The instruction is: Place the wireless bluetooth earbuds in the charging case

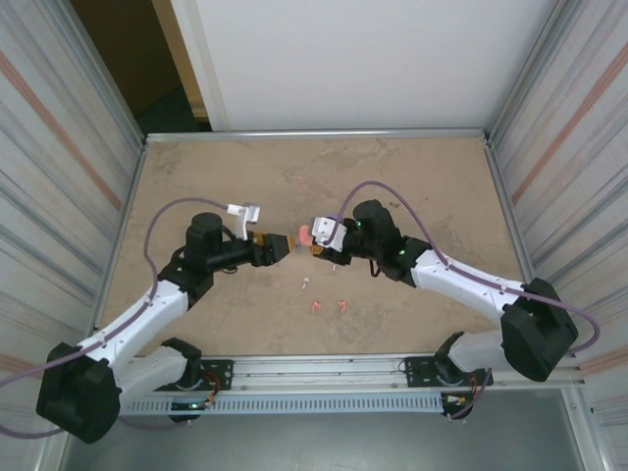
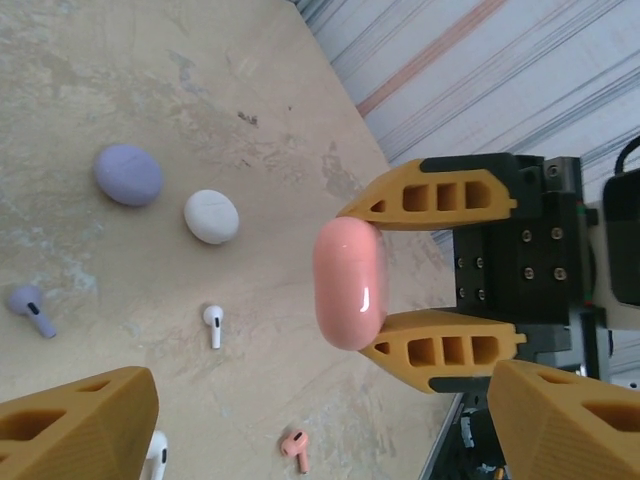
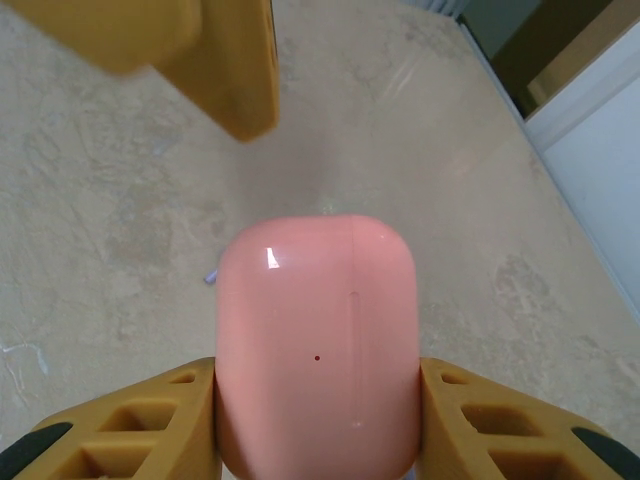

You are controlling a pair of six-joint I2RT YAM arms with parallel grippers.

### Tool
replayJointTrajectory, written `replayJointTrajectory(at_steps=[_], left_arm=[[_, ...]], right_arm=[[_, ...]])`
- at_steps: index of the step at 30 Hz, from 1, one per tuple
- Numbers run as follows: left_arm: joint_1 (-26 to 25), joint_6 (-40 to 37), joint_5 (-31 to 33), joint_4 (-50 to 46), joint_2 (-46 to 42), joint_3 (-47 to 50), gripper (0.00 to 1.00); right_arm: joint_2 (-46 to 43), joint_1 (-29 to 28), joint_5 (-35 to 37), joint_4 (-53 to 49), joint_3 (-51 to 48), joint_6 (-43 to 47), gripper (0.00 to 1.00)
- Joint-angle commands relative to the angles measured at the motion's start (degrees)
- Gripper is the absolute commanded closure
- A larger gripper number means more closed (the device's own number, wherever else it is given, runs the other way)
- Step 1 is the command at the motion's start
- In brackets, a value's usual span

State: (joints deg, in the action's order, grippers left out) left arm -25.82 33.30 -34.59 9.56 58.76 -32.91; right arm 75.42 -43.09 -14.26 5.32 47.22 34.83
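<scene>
My right end effector (image 2: 357,282) grips the pink charging case (image 2: 348,283). My left end effector (image 1: 283,243), released, faces it from nine o'clock; earbuds (image 1: 316,306) lie at six.

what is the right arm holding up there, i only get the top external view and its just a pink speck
Observer: A coral-pink charging case, clamped side to side between the right fingers.
Operator: any other cases around, cant spot them from above
Observer: Yes, the left wrist view shows a purple case and a white case lying apart from each other on the table, both with lids shut.
</scene>
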Motion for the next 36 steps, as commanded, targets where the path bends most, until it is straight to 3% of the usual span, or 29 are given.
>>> replayJointTrajectory(at_steps=[1, 16, 25, 36], left_arm=[[-1.3, 2.5, -1.3, 5.0, 2.1, -2.3, 0.17], [-6.0, 6.0, -3.9, 12.7, 12.2, -6.9, 0.38], [-7.0, 5.6, -4.4, 12.4, 14.0, -7.4, 0.48], [-7.0, 5.8, -5.1, 12.8, 14.7, -7.5, 0.67]], right_arm=[[-2.6, 0.2, 0.7, 2.8, -1.0, -1.8, 0.63], [-4.3, 0.3, 1.7, 3.6, -2.4, -2.0, 0.62], [-4.7, 0.7, 1.8, 4.6, -3.2, -2.7, 0.62], [-4.5, 0.8, 1.2, 4.9, -3.1, -3.1, 0.62]])
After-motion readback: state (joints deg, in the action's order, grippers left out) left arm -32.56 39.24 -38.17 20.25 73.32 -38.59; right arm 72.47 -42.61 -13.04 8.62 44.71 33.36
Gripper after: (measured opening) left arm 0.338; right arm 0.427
